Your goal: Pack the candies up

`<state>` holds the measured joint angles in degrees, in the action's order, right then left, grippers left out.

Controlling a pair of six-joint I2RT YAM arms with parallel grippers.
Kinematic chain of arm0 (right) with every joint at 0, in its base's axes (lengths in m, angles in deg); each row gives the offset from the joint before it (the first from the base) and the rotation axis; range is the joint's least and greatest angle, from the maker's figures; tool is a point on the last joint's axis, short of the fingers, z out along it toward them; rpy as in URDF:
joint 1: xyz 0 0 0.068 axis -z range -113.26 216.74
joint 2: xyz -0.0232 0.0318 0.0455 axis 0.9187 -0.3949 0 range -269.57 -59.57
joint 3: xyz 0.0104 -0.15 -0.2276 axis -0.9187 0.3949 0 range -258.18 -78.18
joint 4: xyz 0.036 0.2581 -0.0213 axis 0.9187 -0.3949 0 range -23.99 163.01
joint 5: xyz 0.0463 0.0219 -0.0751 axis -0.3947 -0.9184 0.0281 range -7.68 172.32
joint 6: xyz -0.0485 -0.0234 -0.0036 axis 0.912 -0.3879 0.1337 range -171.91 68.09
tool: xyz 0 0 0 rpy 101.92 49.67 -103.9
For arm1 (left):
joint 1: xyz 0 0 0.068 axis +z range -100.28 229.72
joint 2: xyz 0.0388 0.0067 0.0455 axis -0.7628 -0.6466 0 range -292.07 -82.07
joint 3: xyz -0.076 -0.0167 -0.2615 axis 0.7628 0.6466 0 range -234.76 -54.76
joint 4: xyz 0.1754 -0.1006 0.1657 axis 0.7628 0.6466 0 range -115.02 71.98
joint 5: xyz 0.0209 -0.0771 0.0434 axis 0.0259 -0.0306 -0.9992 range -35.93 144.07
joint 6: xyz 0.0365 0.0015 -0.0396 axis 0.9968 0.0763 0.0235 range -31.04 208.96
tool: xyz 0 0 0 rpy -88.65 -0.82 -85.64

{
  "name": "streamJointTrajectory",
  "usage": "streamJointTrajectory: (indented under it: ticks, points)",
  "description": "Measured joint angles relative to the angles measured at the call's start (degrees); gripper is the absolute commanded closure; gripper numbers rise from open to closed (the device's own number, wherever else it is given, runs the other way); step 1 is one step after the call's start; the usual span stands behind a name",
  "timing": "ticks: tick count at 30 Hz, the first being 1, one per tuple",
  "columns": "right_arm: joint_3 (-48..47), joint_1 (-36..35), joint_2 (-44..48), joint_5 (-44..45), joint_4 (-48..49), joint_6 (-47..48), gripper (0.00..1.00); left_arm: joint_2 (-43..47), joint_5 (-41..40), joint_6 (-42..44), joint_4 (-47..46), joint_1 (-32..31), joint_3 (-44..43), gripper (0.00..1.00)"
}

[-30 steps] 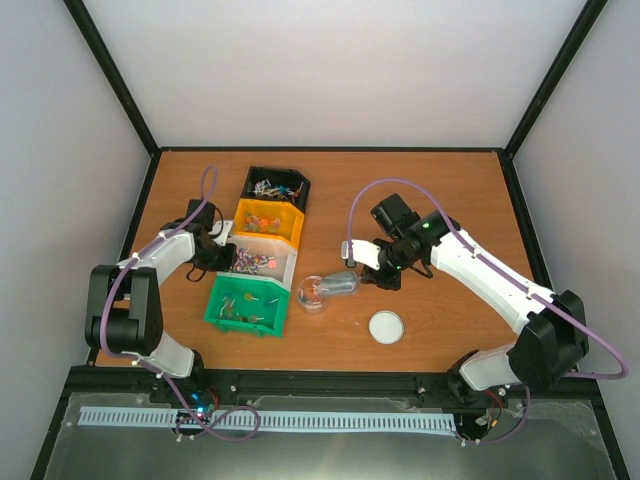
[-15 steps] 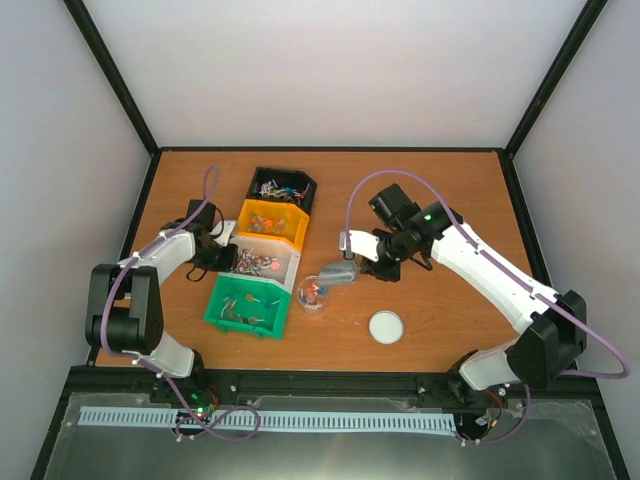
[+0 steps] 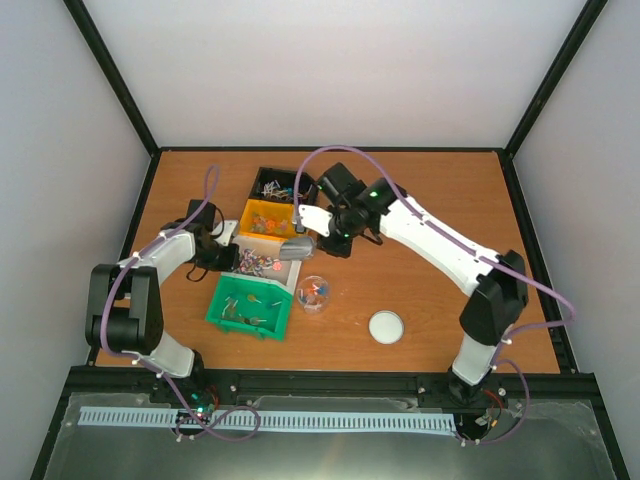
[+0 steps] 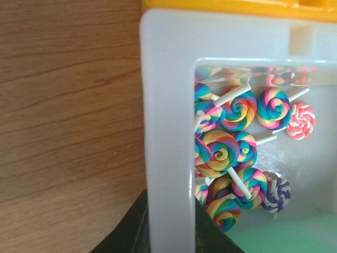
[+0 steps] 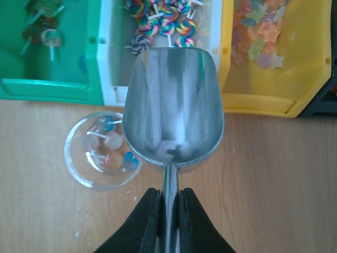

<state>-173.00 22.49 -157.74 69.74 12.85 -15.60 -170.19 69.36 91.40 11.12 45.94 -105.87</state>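
The candies lie sorted in four bins: black [image 3: 280,184], yellow [image 3: 268,220], white [image 3: 262,262] and green [image 3: 247,305]. Swirled lollipops [image 4: 231,153] fill the white bin. A few small blue and orange candies [image 5: 111,152] sit in the clear round jar [image 3: 313,293]. My right gripper [image 3: 316,233] is shut on the handle of the metal scoop [image 5: 174,105]. The scoop is empty and hangs over the front edges of the white and yellow bins, next to the jar [image 5: 79,174]. My left gripper [image 4: 168,234] is shut on the white bin's side wall [image 4: 168,105].
The jar's white round lid [image 3: 386,326] lies on the table, right of the jar. In the right wrist view the green bin [image 5: 52,87] holds round lollipops and the yellow bin [image 5: 274,100] holds pale star sweets. Black frame rails border the wooden table.
My right arm has swung the scoop left and away from the jar's side to the white and yellow bins' front. The left arm has not moved.
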Motion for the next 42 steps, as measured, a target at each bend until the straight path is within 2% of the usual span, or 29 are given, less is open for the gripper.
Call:
streamJointTrajectory:
  ticks: [5,13,16,27,34,42]
  points:
    - [-5.38,-0.96,-7.37,3.61,-0.46,-1.4,0.97,0.76,0.59,0.37,-0.39,0.0,0.0,0.78]
    - [-10.29,-3.54,-14.84,7.15,-3.23,-1.7,0.97,3.15,1.25,0.57,-1.51,-0.09,0.0,0.77]
    - [-12.02,-4.09,-16.96,8.33,-4.35,-1.81,0.97,3.41,1.25,0.57,-1.75,-0.09,0.0,0.8]
    - [-22.1,-5.95,-25.46,10.21,-8.85,-1.99,0.97,3.61,2.47,-0.92,-2.69,-0.15,0.0,0.99]
    - [-27.08,-5.9,-28.63,8.59,-11.76,-3.19,0.97,3.52,2.51,-0.92,-2.78,-0.13,0.07,0.99]
    - [-23.34,-5.27,-27.8,4.96,-6.36,-4.63,0.97,3.45,2.54,-0.9,-2.99,0.0,0.17,0.99]
